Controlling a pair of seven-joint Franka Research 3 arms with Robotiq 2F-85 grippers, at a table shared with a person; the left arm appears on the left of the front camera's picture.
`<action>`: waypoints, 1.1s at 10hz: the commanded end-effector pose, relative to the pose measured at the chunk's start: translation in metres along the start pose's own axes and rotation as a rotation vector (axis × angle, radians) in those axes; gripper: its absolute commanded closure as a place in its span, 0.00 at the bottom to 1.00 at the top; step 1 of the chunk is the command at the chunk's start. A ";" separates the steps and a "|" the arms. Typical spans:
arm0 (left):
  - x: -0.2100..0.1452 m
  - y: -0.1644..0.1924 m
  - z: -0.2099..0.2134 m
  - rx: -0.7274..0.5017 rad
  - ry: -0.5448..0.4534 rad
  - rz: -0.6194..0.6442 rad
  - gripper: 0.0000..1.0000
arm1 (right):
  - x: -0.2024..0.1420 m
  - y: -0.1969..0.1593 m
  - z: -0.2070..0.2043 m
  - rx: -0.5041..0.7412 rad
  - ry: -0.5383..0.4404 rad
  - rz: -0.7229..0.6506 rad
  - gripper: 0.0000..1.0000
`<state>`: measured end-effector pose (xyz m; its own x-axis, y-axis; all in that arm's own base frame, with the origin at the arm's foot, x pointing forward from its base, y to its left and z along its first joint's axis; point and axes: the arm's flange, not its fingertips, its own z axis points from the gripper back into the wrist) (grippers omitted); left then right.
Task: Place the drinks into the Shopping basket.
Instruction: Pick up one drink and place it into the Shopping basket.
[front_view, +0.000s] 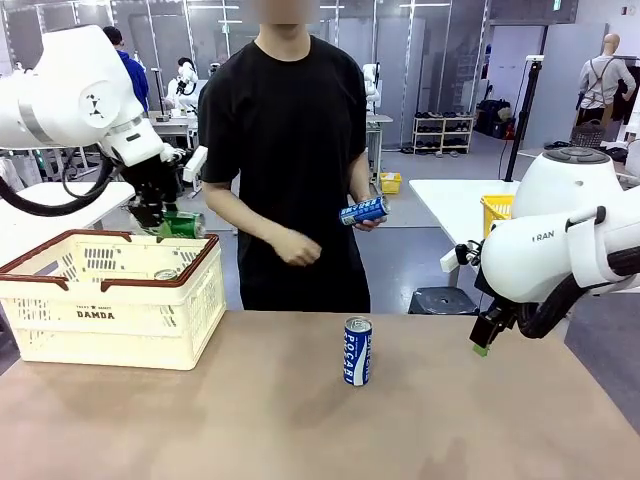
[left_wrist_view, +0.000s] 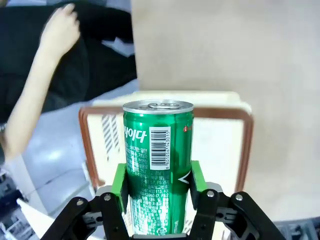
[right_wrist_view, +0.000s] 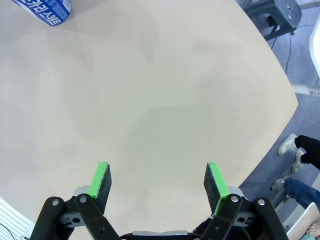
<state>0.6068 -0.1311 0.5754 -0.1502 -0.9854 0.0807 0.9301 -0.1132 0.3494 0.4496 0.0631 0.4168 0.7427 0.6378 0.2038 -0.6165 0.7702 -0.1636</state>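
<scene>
The left gripper (front_view: 158, 214) is clamped on a green can (front_view: 183, 225), its green pads (left_wrist_view: 120, 184) pressed to both sides of the can's lower half. In the front view the can lies tilted almost level above the far rim of the cream DAMDA basket (front_view: 60, 275), which stands on the table (front_view: 250, 420) at the robot's left. The right gripper (front_view: 484, 342) hangs above the table's right side with its jaws spread wide and nothing between them. A blue and white can (front_view: 357, 351) stands upright near the table's middle, well apart from both grippers. Across the table, the person's hand (front_view: 372, 222) holds another blue can (front_view: 362, 211) at waist height.
</scene>
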 end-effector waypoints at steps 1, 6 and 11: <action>-0.023 0.019 0.000 0.020 0.025 0.043 0.42 | 0.000 0.000 0.000 0.000 0.000 -0.001 0.07; -0.101 0.012 -0.026 -0.028 0.066 0.060 0.42 | 0.000 0.000 0.000 0.000 0.000 -0.001 0.07; -0.119 0.011 -0.032 -0.033 0.066 0.092 0.42 | 0.000 0.000 0.000 0.000 0.000 -0.001 0.07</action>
<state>0.6467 -0.0137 0.5370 -0.0366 -0.9979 0.0528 0.9513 -0.0186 0.3077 0.4496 0.0631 0.4168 0.7428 0.6378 0.2036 -0.6165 0.7702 -0.1636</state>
